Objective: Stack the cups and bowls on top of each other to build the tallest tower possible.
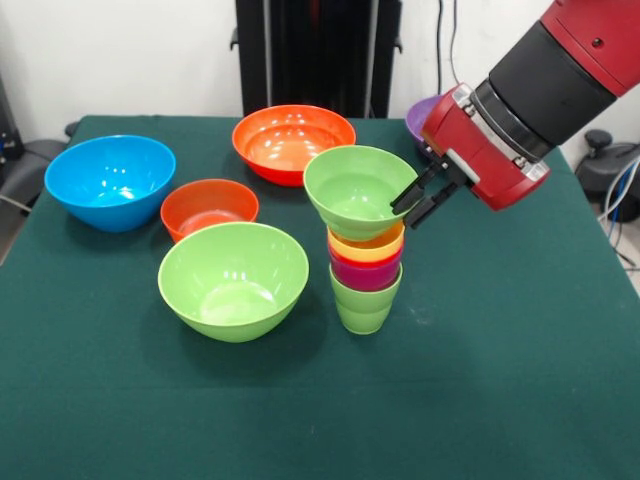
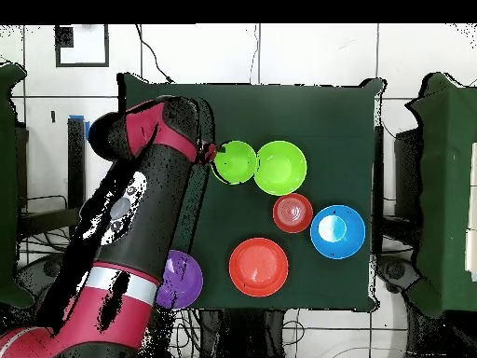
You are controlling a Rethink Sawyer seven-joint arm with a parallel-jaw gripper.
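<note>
The tower (image 1: 366,270) stands at mid-table: a light-green cup (image 1: 364,302) at the bottom, a red-purple band (image 1: 365,273) above it, then a yellow cup (image 1: 367,246). A small light-green bowl (image 1: 355,188) sits tilted on top. My gripper (image 1: 411,202) reaches in from the right and is shut on this bowl's right rim. In the overhead view the bowl (image 2: 235,161) hides the cups, and the gripper (image 2: 211,154) is at its left edge.
A large light-green bowl (image 1: 233,280) stands just left of the tower. The small orange-red bowl (image 1: 208,207), blue bowl (image 1: 110,180) and large orange bowl (image 1: 293,142) lie behind it. The purple bowl (image 1: 420,115) is partly hidden behind my arm.
</note>
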